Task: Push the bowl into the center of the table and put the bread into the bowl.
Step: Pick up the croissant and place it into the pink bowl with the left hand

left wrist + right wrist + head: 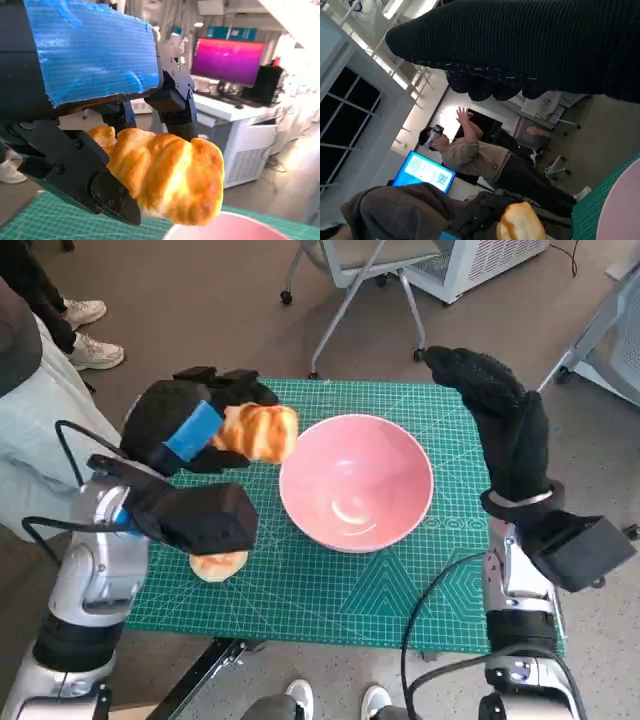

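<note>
1. Bread, a golden croissant-like piece, is sitting in the grasp of the left hand at the upper left of the head view, lifted off the green cutting mat; in the left wrist view the black fingers are clamping it from both sides, with its long axis running roughly across the frame.
2. A second, paler bread piece is lying on the mat at lower left, partly hidden under the left forearm.
3. Pink bowl is standing upright at about the middle of the mat, just right of the held bread; its rim is showing at the bottom edge of the left wrist view, below and beyond the bread. So the bowl lies to the right of the left hand, and this hand is the nearer one for the drop.
4. Right hand, gloved, is hanging above the mat's upper right edge, beside the bowl but apart from it, grasping nothing; whether its fingers are spread or curled I cannot tell.
5. Farther off, a person is standing in the right wrist view.
</note>
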{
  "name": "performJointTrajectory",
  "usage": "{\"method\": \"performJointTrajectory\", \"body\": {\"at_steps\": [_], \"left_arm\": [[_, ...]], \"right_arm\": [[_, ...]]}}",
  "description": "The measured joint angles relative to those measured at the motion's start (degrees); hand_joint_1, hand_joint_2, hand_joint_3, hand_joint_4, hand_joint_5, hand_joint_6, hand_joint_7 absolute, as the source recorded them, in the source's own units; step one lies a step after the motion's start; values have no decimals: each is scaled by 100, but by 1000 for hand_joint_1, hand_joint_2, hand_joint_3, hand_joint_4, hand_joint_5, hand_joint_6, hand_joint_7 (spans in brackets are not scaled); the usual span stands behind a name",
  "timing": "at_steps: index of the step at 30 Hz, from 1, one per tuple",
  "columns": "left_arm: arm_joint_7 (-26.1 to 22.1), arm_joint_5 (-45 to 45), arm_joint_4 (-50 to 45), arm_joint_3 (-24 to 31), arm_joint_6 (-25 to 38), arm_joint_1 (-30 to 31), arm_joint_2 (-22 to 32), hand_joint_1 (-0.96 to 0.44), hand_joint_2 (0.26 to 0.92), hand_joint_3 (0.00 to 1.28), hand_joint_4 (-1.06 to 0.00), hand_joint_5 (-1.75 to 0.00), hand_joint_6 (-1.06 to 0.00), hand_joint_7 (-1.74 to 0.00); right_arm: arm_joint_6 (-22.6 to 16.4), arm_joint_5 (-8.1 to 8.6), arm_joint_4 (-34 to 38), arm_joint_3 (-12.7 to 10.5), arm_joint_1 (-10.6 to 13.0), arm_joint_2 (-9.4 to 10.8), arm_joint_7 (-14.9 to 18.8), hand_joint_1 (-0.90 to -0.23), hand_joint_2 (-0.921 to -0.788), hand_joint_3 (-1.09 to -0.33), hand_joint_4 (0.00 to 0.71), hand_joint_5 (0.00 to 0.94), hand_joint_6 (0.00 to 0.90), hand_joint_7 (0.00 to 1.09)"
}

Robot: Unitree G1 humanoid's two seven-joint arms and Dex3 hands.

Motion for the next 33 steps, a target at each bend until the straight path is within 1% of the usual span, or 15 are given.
{"method": "performJointTrajectory", "body": {"at_steps": [8,15,21,23,24,25,26,27,28,29,30,31,33], "left_arm": [[-69,154,11,-393,-177,-255,-263,3,867,38,-899,-929,-717,-1073],[24,339,515,-772,-554,-506,-507,2,869,36,-903,-925,-707,-1082],[116,412,1054,-995,-924,-627,-675,2,877,29,-889,-976,-705,-1051],[151,418,1229,-1039,-1043,-664,-726,2,888,26,-872,-1008,-684,-1058],[169,418,1301,-1055,-1090,-678,-747,3,900,34,-845,-1054,-645,-1076],[187,419,1385,-1080,-1132,-694,-773,3,904,37,-835,-1071,-631,-1083],[198,420,1458,-1103,-1167,-704,-798,75,907,52,-795,-1110,-583,-992],[198,420,1522,-1122,-1192,-710,-822,179,912,77,-732,-1172,-550,-786],[191,418,1574,-1146,-1209,-709,-844,114,865,67,-633,-910,-518,-573],[176,418,1613,-1171,-1215,-708,-857,89,851,59,-620,-774,-517,-478],[148,417,1638,-1195,-1217,-707,-863,41,828,41,-584,-521,-508,-317],[116,417,1657,-1214,-1217,-706,-865,11,814,29,-565,-350,-504,-211],[42,419,1688,-1250,-1218,-706,-864,-48,788,16,-499,-179,-489,-111]], "right_arm": [[-13,15,23,-4,0,-1,45,-662,-921,-790,172,1,-1,575],[-40,64,39,-16,9,-7,80,-664,-921,-788,173,1,-1,577],[-56,107,40,-33,60,-15,102,-667,-921,-786,175,2,-1,579],[-57,133,40,-40,83,-15,104,-667,-921,-785,175,2,0,579],[-58,143,41,-44,91,-16,106,-667,-921,-785,176,2,0,579],[-58,157,41,-48,96,-16,108,-667,-921,-785,176,2,0,579],[-58,167,41,-52,98,-16,110,-667,-921,-785,176,2,0,579],[-58,170,41,-54,98,-17,112,-667,-921,-784,176,2,0,580],[-58,173,41,-55,98,-17,116,-668,-921,-783,177,3,0,580],[-58,175,42,-58,99,-18,119,-668,-921,-783,177,3,0,580],[-58,176,42,-60,99,-18,122,-668,-921,-783,177,3,0,580],[-58,177,42,-63,100,-18,125,-668,-921,-782,177,3,1,580],[-58,177,42,-74,101,-19,127,-670,-921,-781,177,2,1,580]]}}
